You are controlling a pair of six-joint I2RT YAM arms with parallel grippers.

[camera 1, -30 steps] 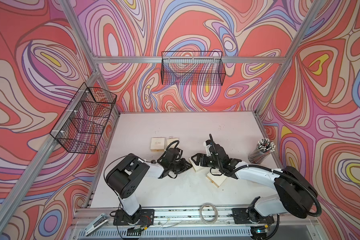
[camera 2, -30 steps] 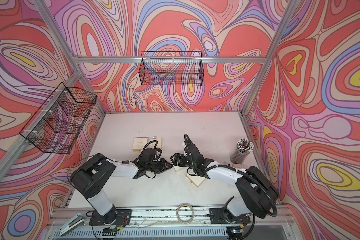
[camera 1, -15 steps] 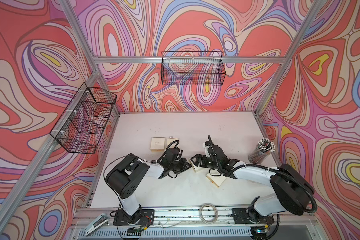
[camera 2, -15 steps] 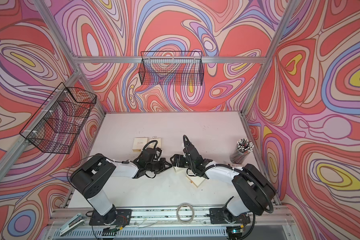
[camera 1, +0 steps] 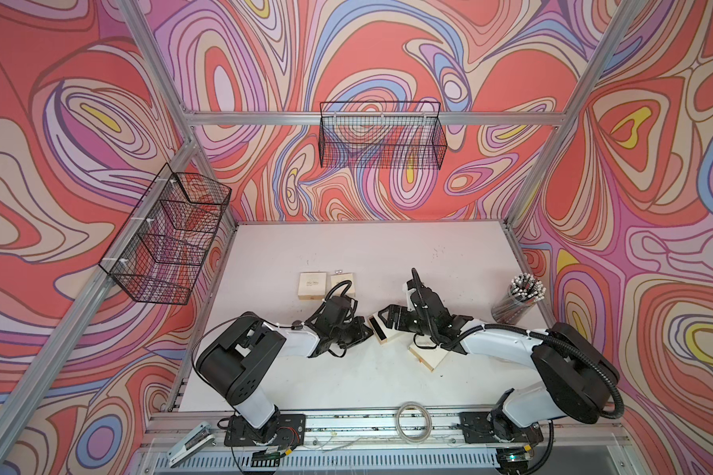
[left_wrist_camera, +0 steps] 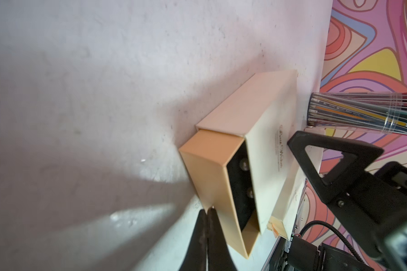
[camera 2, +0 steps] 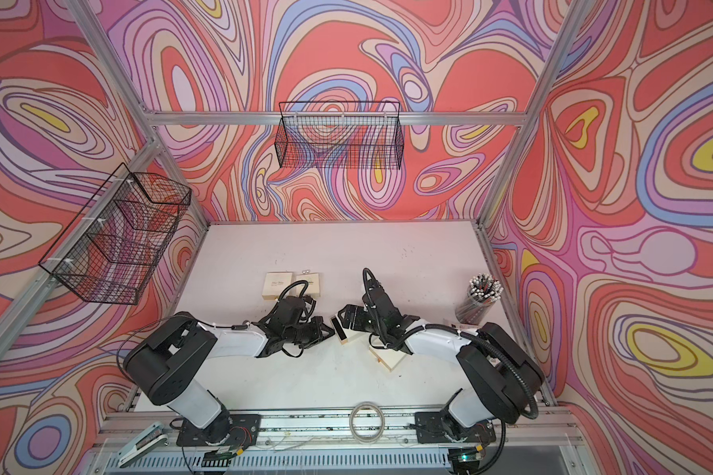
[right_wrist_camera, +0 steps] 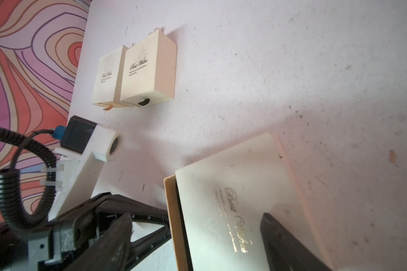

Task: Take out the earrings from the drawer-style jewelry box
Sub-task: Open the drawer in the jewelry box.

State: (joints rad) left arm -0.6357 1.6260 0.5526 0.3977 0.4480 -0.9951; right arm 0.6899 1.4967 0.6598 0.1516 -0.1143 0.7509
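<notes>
In both top views the left pincer (camera 1: 366, 329) reaches the jewelry box (camera 1: 392, 336), with the right pincer (camera 1: 389, 320) over it. Left wrist: the left jaws are pressed together at the middle of the drawer's front wall. Two earrings (left_wrist_camera: 244, 164) lie just beyond, on its black lining. Right wrist: the right jaws are spread wide, one finger (right_wrist_camera: 289, 244) on the lettered top.

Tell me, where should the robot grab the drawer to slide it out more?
Probably the drawer front wall, the tan end poking out of the cream sleeve. Pinch its rim from the open end, pulling straight away from the sleeve: only that end is exposed, and the earrings sit inside.
</notes>
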